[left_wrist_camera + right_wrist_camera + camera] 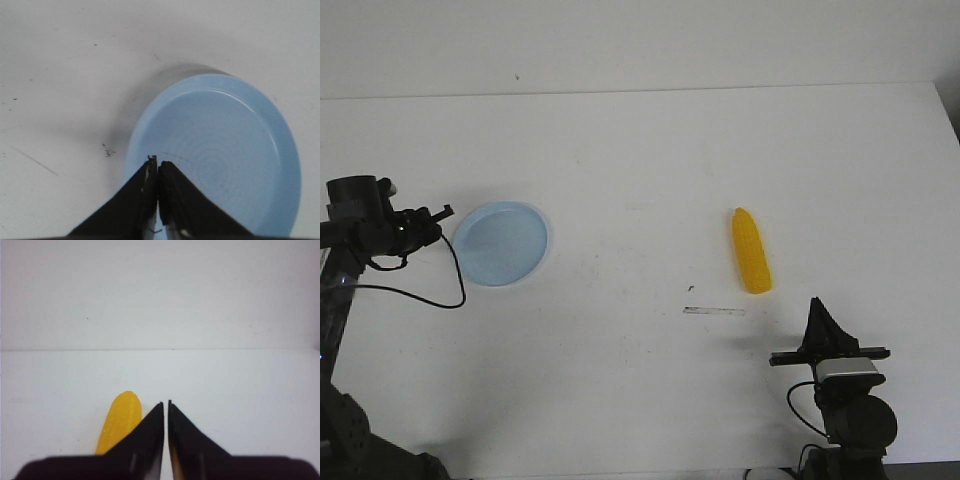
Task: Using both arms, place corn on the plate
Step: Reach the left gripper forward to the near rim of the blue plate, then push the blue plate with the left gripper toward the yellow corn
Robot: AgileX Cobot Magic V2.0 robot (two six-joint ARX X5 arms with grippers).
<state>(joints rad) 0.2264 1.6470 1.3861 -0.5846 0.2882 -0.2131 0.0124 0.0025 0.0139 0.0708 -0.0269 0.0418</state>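
Yellow corn (751, 250) lies on the white desk (640, 180), right of the middle in the front view, its pointed end toward the far edge and its blunt end toward the robot. Nothing touches it. The pale blue plate (501, 243) sits flat on the left part of the desk, well apart from the corn, and holds nothing.

The left hand (444, 211) hangs just beside the plate's left rim in the front view. In the left wrist view its two black fingers (140, 195) are pressed together, tips over the near rim of the plate (280, 130), with nothing between them. A black cable (430, 295) loops down from that arm onto the desk.

The right hand (817, 305) stands near the robot's side of the desk, close behind the corn's blunt end and slightly to its right. In the right wrist view its fingers (145, 437) are together but for a hairline slit, gripping nothing, and the corn (120, 422) shows partly behind one of them.

A thin pale strip (714, 311) lies on the desk between corn and robot.
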